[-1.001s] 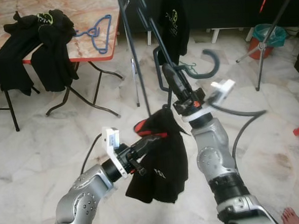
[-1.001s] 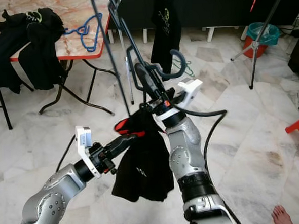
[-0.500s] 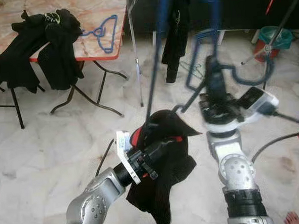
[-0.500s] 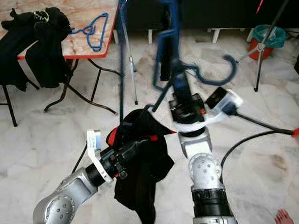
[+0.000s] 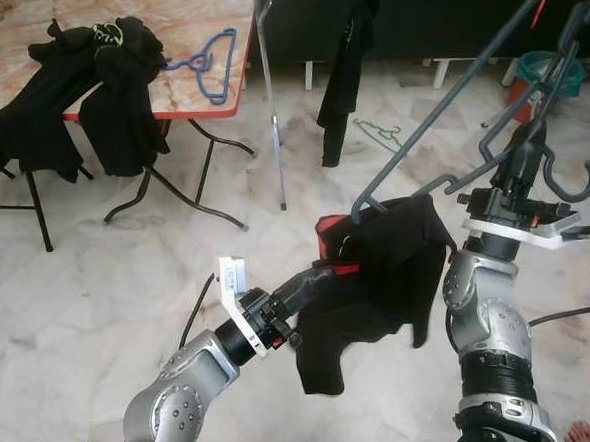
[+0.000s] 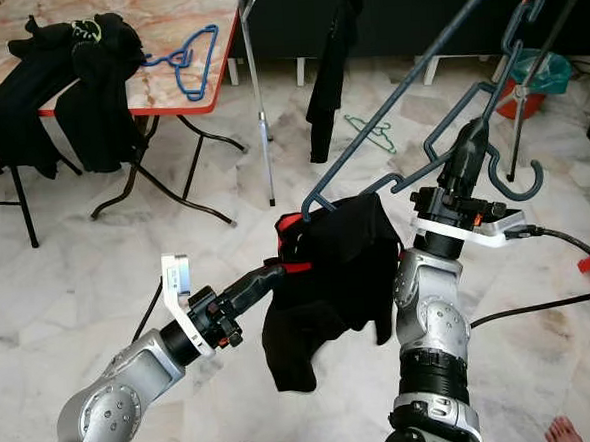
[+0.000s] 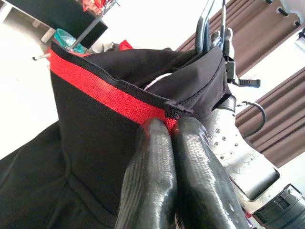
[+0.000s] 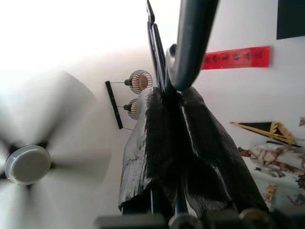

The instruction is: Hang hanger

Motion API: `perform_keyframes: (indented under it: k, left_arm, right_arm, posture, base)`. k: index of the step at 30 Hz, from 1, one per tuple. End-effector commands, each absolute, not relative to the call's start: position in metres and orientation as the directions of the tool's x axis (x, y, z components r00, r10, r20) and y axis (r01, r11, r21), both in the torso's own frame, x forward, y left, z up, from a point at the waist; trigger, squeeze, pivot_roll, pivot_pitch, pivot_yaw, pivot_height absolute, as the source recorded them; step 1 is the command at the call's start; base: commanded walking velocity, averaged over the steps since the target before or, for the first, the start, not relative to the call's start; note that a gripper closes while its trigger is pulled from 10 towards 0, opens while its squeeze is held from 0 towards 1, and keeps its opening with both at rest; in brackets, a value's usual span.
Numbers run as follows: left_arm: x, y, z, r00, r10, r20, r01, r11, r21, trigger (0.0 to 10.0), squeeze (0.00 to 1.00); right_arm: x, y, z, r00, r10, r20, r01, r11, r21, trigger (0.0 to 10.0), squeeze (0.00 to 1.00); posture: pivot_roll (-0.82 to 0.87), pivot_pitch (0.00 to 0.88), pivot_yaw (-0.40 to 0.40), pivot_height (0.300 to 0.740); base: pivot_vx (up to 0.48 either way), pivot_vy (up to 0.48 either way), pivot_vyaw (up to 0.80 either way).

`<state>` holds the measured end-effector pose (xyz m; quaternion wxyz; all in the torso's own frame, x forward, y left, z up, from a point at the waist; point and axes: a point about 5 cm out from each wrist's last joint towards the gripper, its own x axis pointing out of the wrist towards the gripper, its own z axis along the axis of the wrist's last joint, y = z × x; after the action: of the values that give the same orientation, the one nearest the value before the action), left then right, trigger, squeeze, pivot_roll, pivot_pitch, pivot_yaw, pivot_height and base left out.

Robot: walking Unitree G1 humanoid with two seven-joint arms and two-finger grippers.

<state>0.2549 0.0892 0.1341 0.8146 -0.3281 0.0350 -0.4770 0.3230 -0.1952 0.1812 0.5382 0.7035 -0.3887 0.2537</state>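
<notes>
A dark blue-grey hanger (image 5: pixel 438 107) stands tilted in front of me, and my right gripper (image 5: pixel 525 159) is shut on it near its hook (image 5: pixel 576 186). In the right wrist view that right gripper (image 8: pixel 174 102) clamps the hanger's bar (image 8: pixel 190 43). A black garment (image 5: pixel 379 276) with a red collar (image 5: pixel 329 251) drapes over the hanger's low end. My left gripper (image 7: pixel 171 130) pinches the collar's red edge (image 7: pixel 100 90), and it also shows from the head as the left gripper (image 6: pixel 270 275), low and left of the garment.
A marble-topped table (image 5: pixel 188 27) at the far left carries black clothes (image 5: pixel 86 83) and a blue hanger (image 5: pixel 208 66). A rack pole (image 5: pixel 270 102), a hung black garment (image 5: pixel 341 73), a green hanger (image 5: pixel 375 133) on the floor, a teal bin (image 5: pixel 543 66) and a person's foot (image 5: pixel 578 432) lie around.
The right arm has swung the hanger from in front of me over to the right and tilted it. The garment has risen and moved right with it; the left gripper stayed nearly in place, still pinching the collar.
</notes>
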Motion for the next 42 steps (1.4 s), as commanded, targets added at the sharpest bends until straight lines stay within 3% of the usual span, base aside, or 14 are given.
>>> perform_keyframes:
  k: [1,6,13,19,24,25,28,30,31,32,36,38,40,42]
  left_arm:
    - [0.252,0.089,0.136,0.537,-0.803,0.258,0.756,0.322,-0.57,10.0,0.0]
    - [0.251,0.088,0.139,0.521,-0.807,0.279,0.767,0.298,-0.569,10.0,0.0]
    - [0.236,0.085,0.145,0.404,-0.862,0.306,0.819,0.192,-0.541,10.0,0.0]
    - [0.221,0.091,0.12,0.266,-0.963,-0.053,0.885,0.265,-0.383,10.0,0.0]
    - [0.215,0.091,0.139,0.211,-0.977,0.03,0.925,0.19,-0.328,10.0,0.0]
    - [0.214,0.086,0.154,0.189,-0.972,0.137,0.936,0.136,-0.325,10.0,0.0]
    - [0.219,0.084,0.159,0.229,-0.955,0.19,0.928,0.155,-0.339,10.0,0.0]
    - [0.234,0.088,0.155,0.358,-0.916,0.181,0.898,0.285,-0.336,10.0,0.0]
    - [0.234,0.088,0.155,0.358,-0.916,0.181,0.898,0.285,-0.336,10.0,0.0]
    - [0.254,0.095,0.153,0.52,-0.836,0.177,0.827,0.44,-0.351,10.0,0.0]
    - [0.286,0.115,0.155,0.778,-0.596,0.197,0.616,0.665,-0.422,10.0,0.0]
    - [0.286,0.115,0.154,0.781,-0.593,0.197,0.612,0.664,-0.429,10.0,0.0]
    - [0.272,0.104,0.147,0.676,-0.722,0.146,0.713,0.593,-0.373,10.0,0.0]
    - [0.269,0.102,0.145,0.651,-0.746,0.137,0.734,0.574,-0.363,10.0,0.0]
  right_arm:
    - [0.323,-0.195,0.188,0.531,-0.26,0.806,-0.846,-0.114,0.521,10.0,0.0]
    - [0.31,-0.174,0.192,0.424,-0.067,0.903,-0.904,-0.083,0.419,10.0,0.0]
    - [0.312,-0.182,0.189,0.437,-0.154,0.886,-0.897,-0.148,0.417,10.0,0.0]
    - [0.313,-0.191,0.19,0.398,-0.147,0.906,-0.916,-0.108,0.385,10.0,0.0]
    - [0.313,-0.186,0.189,0.403,-0.118,0.907,-0.913,-0.116,0.391,10.0,0.0]
    - [0.313,-0.182,0.188,0.406,-0.103,0.908,-0.911,-0.126,0.393,10.0,0.0]
    - [0.314,-0.178,0.188,0.405,-0.091,0.91,-0.911,-0.127,0.393,10.0,0.0]
    - [0.314,-0.178,0.188,0.402,-0.09,0.911,-0.912,-0.133,0.389,10.0,0.0]
    - [0.314,-0.178,0.188,0.402,-0.09,0.911,-0.912,-0.133,0.389,10.0,0.0]
    - [0.314,-0.178,0.189,0.4,-0.09,0.912,-0.912,-0.132,0.388,10.0,0.0]
    - [0.314,-0.178,0.187,0.406,-0.08,0.91,-0.91,-0.129,0.395,10.0,0.0]
    - [0.314,-0.176,0.187,0.407,-0.076,0.91,-0.909,-0.129,0.396,10.0,0.0]
    - [0.314,-0.174,0.187,0.406,-0.061,0.912,-0.909,-0.127,0.396,10.0,0.0]
    - [0.314,-0.174,0.188,0.405,-0.059,0.912,-0.91,-0.126,0.396,10.0,0.0]
  posture:
    - [0.11,0.103,0.004,0.74]
    - [0.11,0.099,0.001,0.74]
    - [0.11,0.098,-0.001,0.74]
    - [0.12,0.099,-0.002,0.74]
    - [0.12,0.099,-0.003,0.74]
    - [0.13,0.099,-0.003,0.74]
    - [0.13,0.099,-0.003,0.74]
    - [0.12,0.096,-0.003,0.74]
    - [0.12,0.096,-0.003,0.74]
    - [0.12,0.096,-0.003,0.74]
    - [0.12,0.099,-0.004,0.74]
    - [0.12,0.099,-0.004,0.74]
    - [0.12,0.099,-0.004,0.74]
    - [0.12,0.097,-0.004,0.74]
  base:
    - [0.0,0.0,0.0]
    - [0.0,0.0,0.0]
    - [0.0,0.0,0.0]
    - [0.0,0.0,0.0]
    - [0.0,0.0,0.0]
    - [0.0,0.0,0.0]
    - [0.0,0.0,0.0]
    - [0.0,0.0,0.0]
    - [0.0,0.0,0.0]
    - [0.0,0.0,0.0]
    - [0.0,0.0,0.0]
    - [0.0,0.0,0.0]
    - [0.0,0.0,0.0]
    - [0.0,0.0,0.0]
